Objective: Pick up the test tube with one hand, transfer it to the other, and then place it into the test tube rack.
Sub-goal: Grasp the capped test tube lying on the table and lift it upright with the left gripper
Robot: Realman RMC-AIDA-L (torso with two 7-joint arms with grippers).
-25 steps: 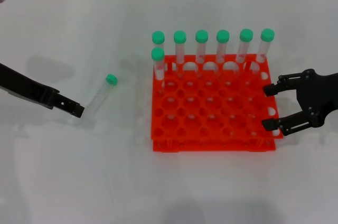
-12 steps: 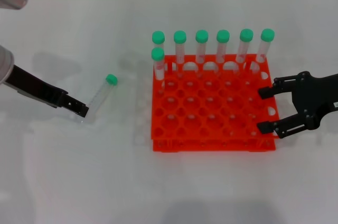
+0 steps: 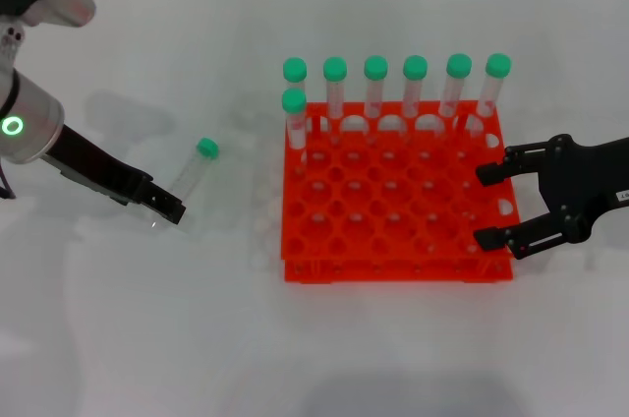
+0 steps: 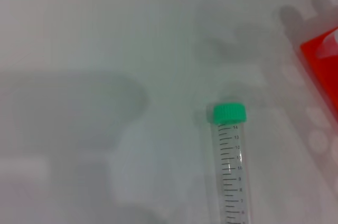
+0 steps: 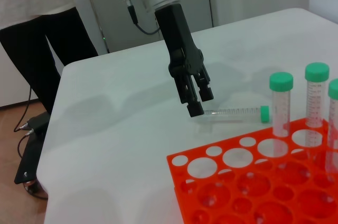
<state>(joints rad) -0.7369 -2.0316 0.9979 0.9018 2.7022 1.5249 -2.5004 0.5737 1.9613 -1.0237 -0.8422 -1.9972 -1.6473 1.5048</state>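
Tube [image 3: 191, 174] lies flat on the table [image 3: 147, 319], cap toward the far side, left of the rack [image 3: 398, 191] and apart from it.

Risk: the round tube may roll or skid if one finger touches first; a grip at the bare end may leave too little length for the handover.

Left gripper [image 3: 167, 206] sits low at the tube's bottom end, arm angled down from the left; its fingers are wide apart, nothing between them. Right gripper [image 3: 496, 206] hovers at the rack's right edge, fingers wide apart, empty.
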